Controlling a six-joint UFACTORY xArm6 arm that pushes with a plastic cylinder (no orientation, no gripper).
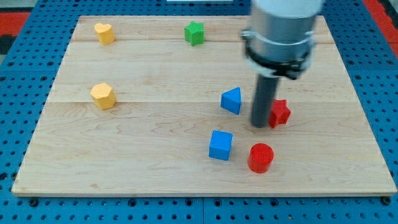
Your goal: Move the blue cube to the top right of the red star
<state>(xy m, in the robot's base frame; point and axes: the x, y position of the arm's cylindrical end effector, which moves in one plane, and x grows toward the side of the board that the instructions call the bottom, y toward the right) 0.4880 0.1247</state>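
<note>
On the wooden board, my tip stands just left of the red star; no claw exists to open. Below-left sits the blue cube, unapproached: next, I judge, circle beneath it and push up-right.

The blue cube sits flat on the desk, in the lower half, right of centre and nearer the bottom edge than the top, turned slightly askew to the desk's edges. The red star lies up and to the view's right of it, closer to the right edge, partly hidden on its left side, the two well apart
</note>
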